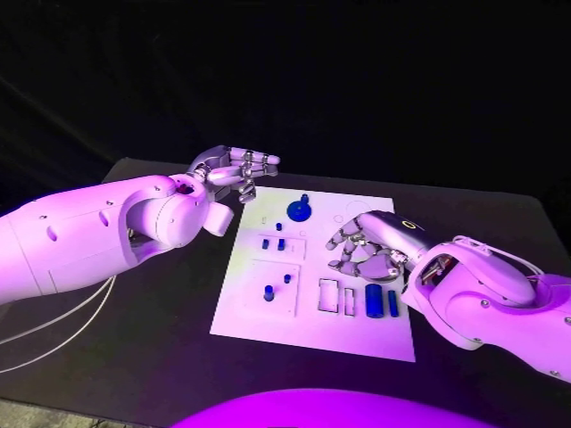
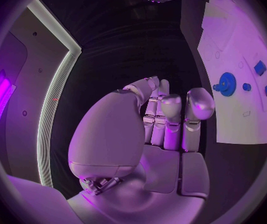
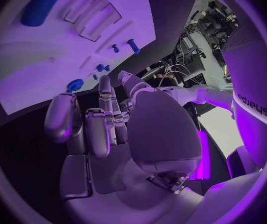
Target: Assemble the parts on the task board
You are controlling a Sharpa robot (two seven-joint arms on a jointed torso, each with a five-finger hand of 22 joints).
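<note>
On the middle of the black worktop [image 1: 144, 357] lies the board [image 1: 363, 334], a white plate with its long side running away from the robot, and the blue parts are spread over it: a gear [image 1: 299, 211] on its post near the far edge, two small pegs [image 1: 273, 243] just nearer, a pin [image 1: 287, 278] and a button [image 1: 268, 293] in the square recess at the board's left, and two bars [image 1: 382, 301] lying side by side near the right edge beside empty rectangular slots [image 1: 335, 295]. That layout suggests most pieces sit loose or half placed, with the slots waiting for the bars, so the job looks early. The right hand [image 1: 367, 250] hovers over the board's right half, just beyond the bars, palm down with fingers [image 3: 96, 129] curled loosely inward and holding nothing; it seems poised to reach for a bar. The left hand [image 1: 235, 169] hangs off the board's far left corner, over the worktop, its fingers [image 2: 170, 114] also bent in together with nothing between them, probably kept clear so it does not block the right hand's working space.
</note>
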